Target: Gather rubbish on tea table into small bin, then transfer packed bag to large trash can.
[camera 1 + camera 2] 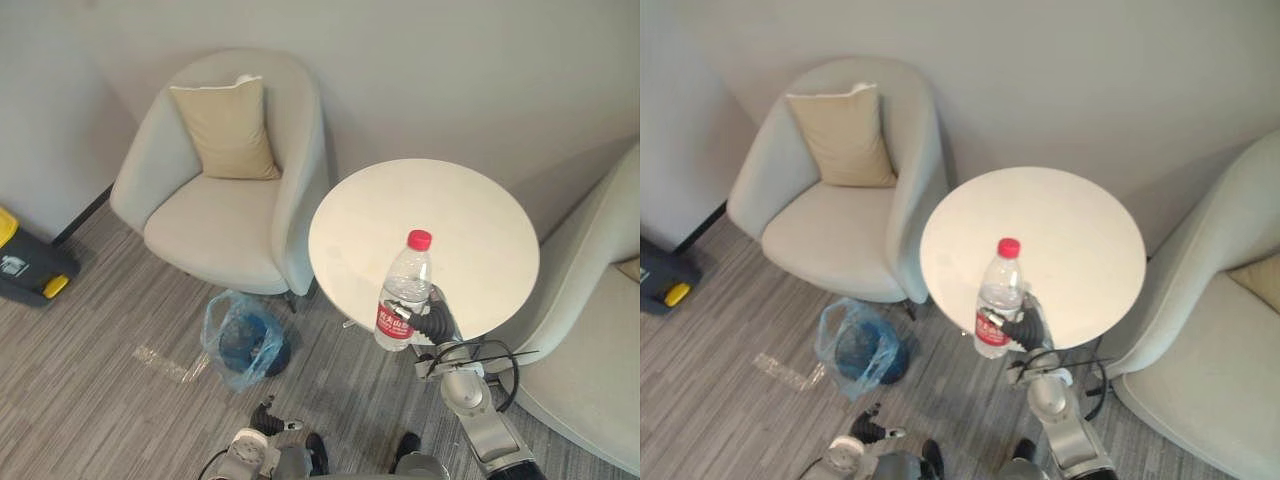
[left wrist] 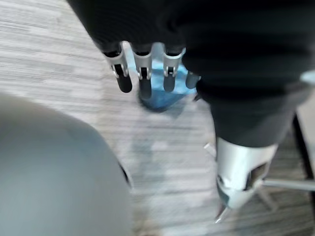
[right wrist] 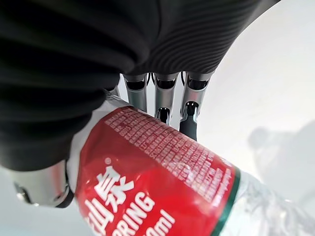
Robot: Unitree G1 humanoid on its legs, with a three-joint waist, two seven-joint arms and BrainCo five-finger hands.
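Bottle [image 1: 405,290] at near edge of table [image 1: 455,205]; bin [image 1: 245,345] on floor [image 1: 110,335] left, before armchair [image 1: 215,225]

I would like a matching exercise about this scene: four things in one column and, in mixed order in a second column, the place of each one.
1. clear plastic bottle with red cap
2. beige square cushion
3. small bin lined with a blue plastic bag
4. left hand

A. on the pale grey armchair
B. on the grey striped carpet
C. at the near edge of the round white table, in the curled fingers of the right hand
D. low above the carpet, fingers straight

Pairs: 1-C, 2-A, 3-B, 4-D.
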